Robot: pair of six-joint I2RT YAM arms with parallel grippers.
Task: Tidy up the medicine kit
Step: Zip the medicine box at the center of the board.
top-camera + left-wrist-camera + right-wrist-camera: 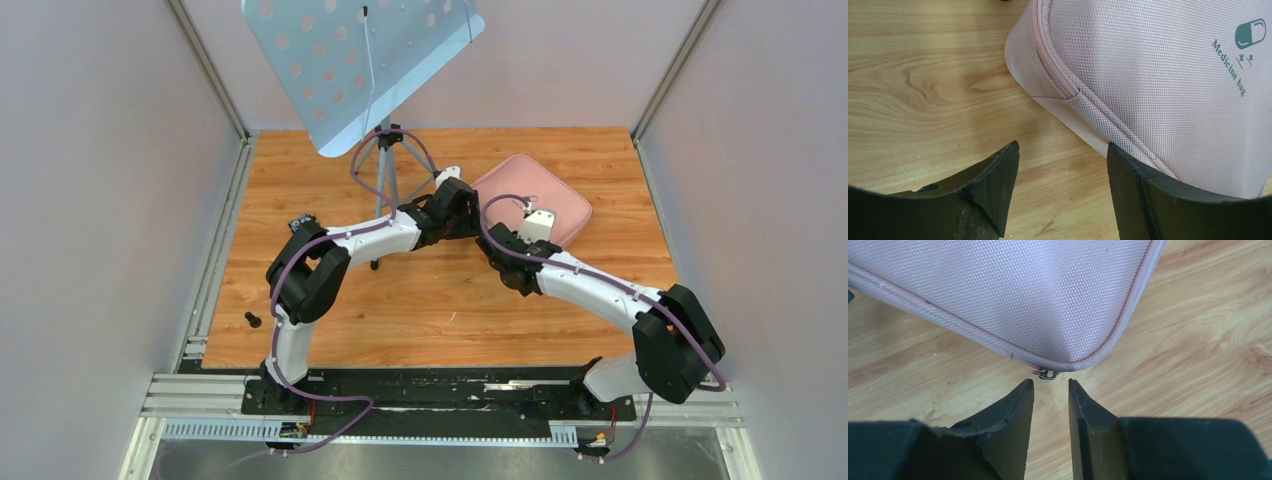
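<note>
Jaws of my left gripper [1062, 145] stand wide apart with nothing between them. One finger crosses the edge of the pink medicine kit [1158, 75] and the other sits over bare wood. My right gripper [1050, 382] shows only a narrow gap and holds nothing, its tips just short of the small metal zip pull [1046, 374] at the case's rounded corner. Zipped shut, logo up, the kit lies flat in the far right quarter of the bench [440, 300] — just right of the music stand [350, 60].
</note>
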